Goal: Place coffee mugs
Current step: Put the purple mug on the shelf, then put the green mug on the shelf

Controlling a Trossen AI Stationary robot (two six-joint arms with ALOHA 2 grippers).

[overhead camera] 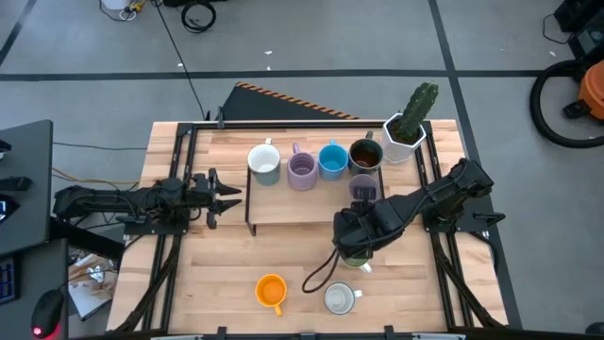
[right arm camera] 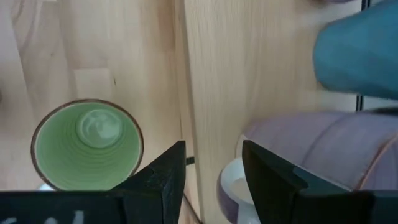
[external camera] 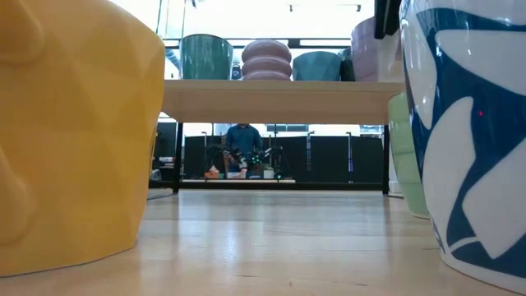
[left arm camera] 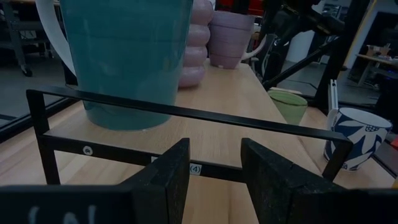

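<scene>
- Where the high view looks down, five round glazed mugs stand on the raised wooden shelf; the right gripper hovers over the pale green ceramic mug on the worktop.
- Low view: orange mug and blue-patterned white mug stand nearest.
- Left wrist view: left gripper, fingers apart, empty, faces the shelf.
- Right wrist view: fingers apart, holding nothing; the green mug is empty. Judged rigid, slippery, breakable: grip the rim wall.

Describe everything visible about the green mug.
The green mug is small and round, pale green with a glossy, ceramic look, a thin dark rim and ridged rings inside. It stands upright and empty on the wooden table, just in front of the raised shelf, where the mug is mostly hidden under the right gripper. The open fingers hover above, beside its rim, not touching.
</scene>
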